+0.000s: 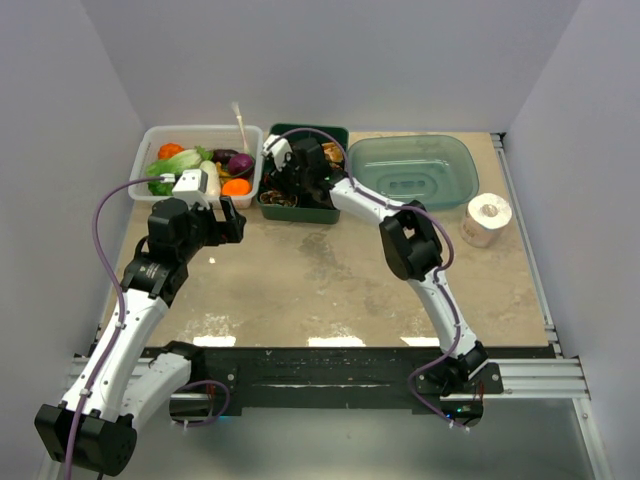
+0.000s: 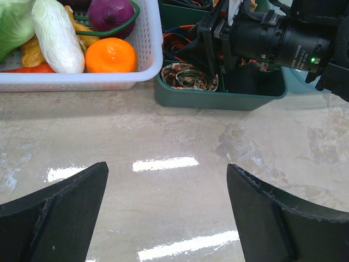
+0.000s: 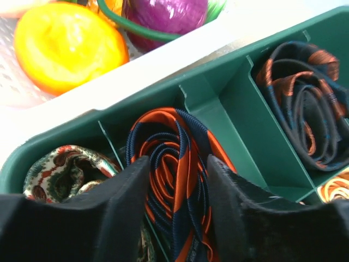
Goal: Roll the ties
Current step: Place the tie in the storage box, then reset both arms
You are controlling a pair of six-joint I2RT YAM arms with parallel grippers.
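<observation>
Table [image 1: 300, 290]: tan and scuffed, with glare patches just ahead of the left jaws.
Teal tub [image 1: 412, 170]: well to the right of the right jaws, next to the tray.
White basket [image 1: 150, 140]: ahead-left of the left jaws and just left of the right jaws, full of veg.
Green tray [image 3: 218, 109]: split into compartments, ahead-right of the left jaws, hard up against the basket. The right jaws are down inside it.
Left gripper [image 2: 166, 166]: over bare table, jaws spread wide, nothing between them, holding nothing.
Right gripper [image 3: 175, 164]: jaws partway apart, one finger on each side of a coil. Can't tell whether they pinch it or just straddle it.
Paper roll [image 1: 487, 218]: far right of the right jaws, past the tub.
Striped tie [image 3: 169, 131]: orange and navy, coiled, in the middle compartment, directly between the right jaws.
Second striped tie [image 3: 305, 109]: darker navy with orange, loosely coiled, one compartment to the right of the right jaws.
Paisley tie [image 3: 60, 169]: cream with red and green, coiled, in the compartment left of the right jaws, partly hidden by the finger on that side.
Orange [image 3: 65, 49]: in the basket, up-left of the right jaws, beyond the tray wall.
Purple veg [image 3: 163, 13]: straight ahead of the right jaws, next to the orange.
Orange patterned coil [image 3: 335, 188]: only an edge shows, far right of the right jaws.
</observation>
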